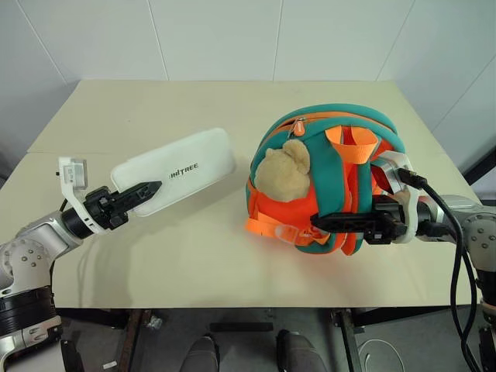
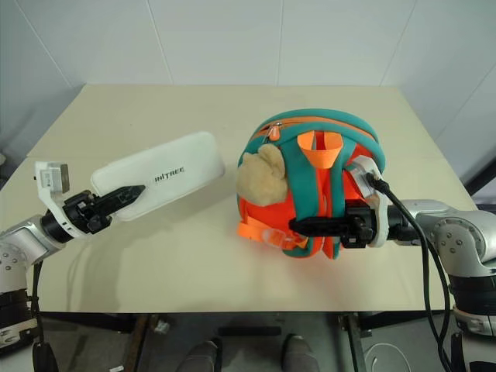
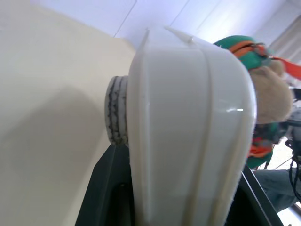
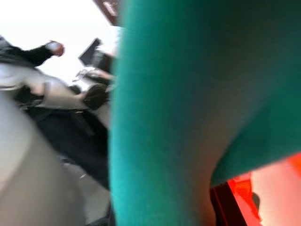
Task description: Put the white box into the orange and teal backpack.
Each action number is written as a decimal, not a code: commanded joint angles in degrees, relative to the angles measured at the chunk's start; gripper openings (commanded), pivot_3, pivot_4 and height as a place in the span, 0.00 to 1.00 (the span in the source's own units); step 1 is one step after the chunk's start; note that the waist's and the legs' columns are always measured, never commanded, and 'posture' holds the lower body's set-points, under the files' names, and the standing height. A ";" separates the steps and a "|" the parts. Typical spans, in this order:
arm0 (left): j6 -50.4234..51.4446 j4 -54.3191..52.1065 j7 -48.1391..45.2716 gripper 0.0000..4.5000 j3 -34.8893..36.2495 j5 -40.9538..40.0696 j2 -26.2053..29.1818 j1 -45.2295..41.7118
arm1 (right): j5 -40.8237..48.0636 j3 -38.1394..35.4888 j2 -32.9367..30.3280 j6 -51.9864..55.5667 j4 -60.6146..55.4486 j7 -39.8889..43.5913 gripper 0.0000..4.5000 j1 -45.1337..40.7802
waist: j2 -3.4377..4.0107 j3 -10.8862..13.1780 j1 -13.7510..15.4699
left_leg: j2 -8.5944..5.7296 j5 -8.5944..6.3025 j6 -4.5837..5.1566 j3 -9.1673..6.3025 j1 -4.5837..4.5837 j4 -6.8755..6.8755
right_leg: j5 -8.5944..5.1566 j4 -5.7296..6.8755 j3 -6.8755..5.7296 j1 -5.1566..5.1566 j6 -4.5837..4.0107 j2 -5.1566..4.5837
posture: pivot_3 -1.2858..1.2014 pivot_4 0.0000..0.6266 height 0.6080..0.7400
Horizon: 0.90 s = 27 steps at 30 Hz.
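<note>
You read "UNITREE" on the box (image 1: 177, 171) at left centre, left fingers (image 1: 136, 191) clamped on its end; right fingers (image 1: 329, 222) pinch the backpack's (image 1: 325, 180) teal edge, tips partly hidden.

The white box (image 1: 174, 172) is a flat, long rectangle with rounded corners and dark "UNITREE" lettering on its broad top face. It sits on the left half of the scene, lying at an angle, its near-left end lower and its far-right end pointing toward the backpack, apart from it. In the left wrist view its narrow edge shows a smooth glossy shell with 2 moulded ridges.

The orange and teal backpack (image 1: 333, 182) stands on the right half, bulging and rounded, with an orange body, teal padded trim, and orange straps and webbing. A tan plush toy (image 1: 284, 172) hangs on its left face, toward the box.
</note>
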 commanded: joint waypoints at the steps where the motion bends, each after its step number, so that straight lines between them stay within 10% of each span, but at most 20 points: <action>1: -0.83 -5.88 1.18 0.28 1.51 -3.71 0.64 0.37 | -1.63 0.67 1.36 -1.84 0.75 2.32 0.00 -2.12 | -0.01 0.00 0.00 | 0.00 0.00 0.00 0.01 0.00 0.00 | 0.02 0.00 0.03 -0.01 0.03 0.01 | 0.52 0.24 1.00; 16: -3.78 -5.29 -2.76 0.28 -6.89 -3.98 2.34 -6.22 | -5.13 2.06 4.10 -2.48 0.15 3.87 0.00 -1.00 | -0.02 0.01 -0.11 | 0.04 -0.04 0.03 0.11 0.02 0.06 | 0.17 0.06 0.25 -0.07 0.32 0.15 | 0.52 0.24 1.00; 27: -20.69 0.10 -12.33 0.28 -19.89 11.81 7.31 -11.12 | -5.67 1.78 5.38 -2.57 -0.36 1.89 0.00 -0.01 | -0.02 0.01 0.13 | 0.04 -0.06 0.01 0.13 0.02 0.08 | 0.13 0.04 0.30 -0.05 0.24 0.18 | 0.52 0.24 1.00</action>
